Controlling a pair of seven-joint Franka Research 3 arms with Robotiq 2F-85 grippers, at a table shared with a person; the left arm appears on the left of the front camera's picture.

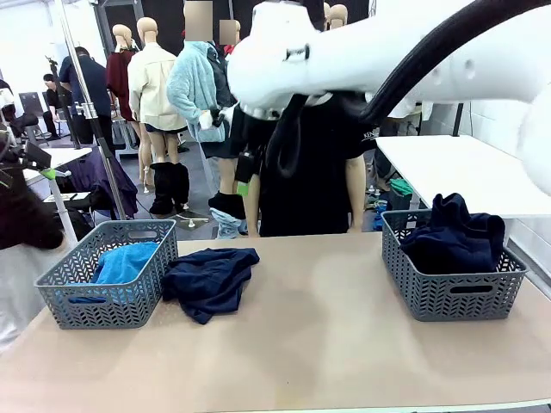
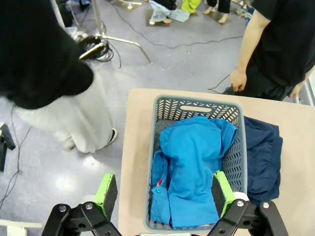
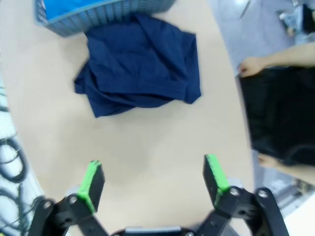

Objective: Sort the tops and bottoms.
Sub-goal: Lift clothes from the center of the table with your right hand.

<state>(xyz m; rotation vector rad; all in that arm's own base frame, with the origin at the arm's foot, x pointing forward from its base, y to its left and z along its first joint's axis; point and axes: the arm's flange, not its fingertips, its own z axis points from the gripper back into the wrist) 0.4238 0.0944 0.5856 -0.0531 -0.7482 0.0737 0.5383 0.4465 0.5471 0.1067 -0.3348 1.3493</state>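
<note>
two grey baskets sit on the tan worktop [image 1: 310, 344]. the left basket [image 1: 108, 297] holds one bright blue garment [image 1: 125, 262]; the right basket [image 1: 452, 292] holds one dark navy garment [image 1: 452, 237]. a third piece, a navy garment [image 1: 209, 280], lies on the worktop touching the left basket's side. the left gripper [image 2: 165, 194] hangs spread wide above the left basket, holding nothing. the right gripper [image 3: 153, 179] hovers over bare worktop near the loose navy garment, fingers apart and empty. one person [image 1: 306, 172] stands at the far edge.
</note>
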